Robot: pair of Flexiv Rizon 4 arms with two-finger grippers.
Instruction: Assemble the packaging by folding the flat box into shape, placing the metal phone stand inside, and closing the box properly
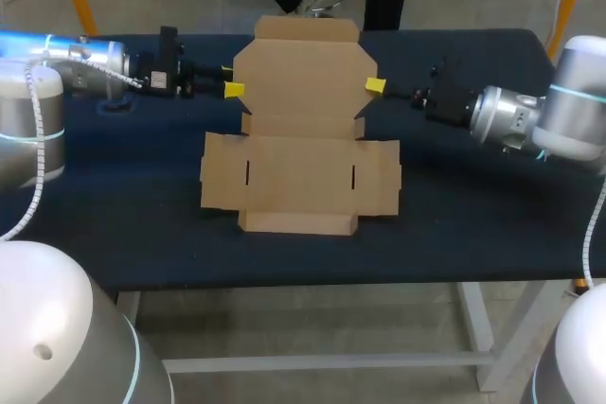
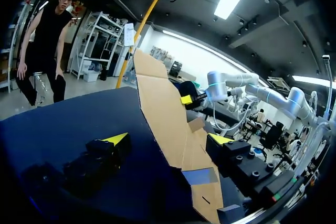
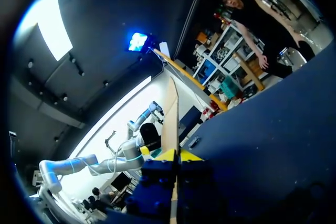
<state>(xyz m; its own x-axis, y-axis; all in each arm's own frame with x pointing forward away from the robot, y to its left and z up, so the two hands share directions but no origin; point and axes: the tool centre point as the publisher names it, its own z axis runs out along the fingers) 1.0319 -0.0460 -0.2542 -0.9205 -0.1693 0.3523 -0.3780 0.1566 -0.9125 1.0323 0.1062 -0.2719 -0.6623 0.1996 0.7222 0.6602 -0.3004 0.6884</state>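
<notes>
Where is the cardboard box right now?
Head view: the cardboard box lies mid-table, its far panel raised between the left hand and right hand.

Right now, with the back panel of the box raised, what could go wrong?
Only the right hand seems to pinch the raised panel of the cardboard box; the left hand stands open around its edge, so the panel may twist or slip free. The front flaps lie unheld on the table, so pulling might drag the whole box.
</notes>
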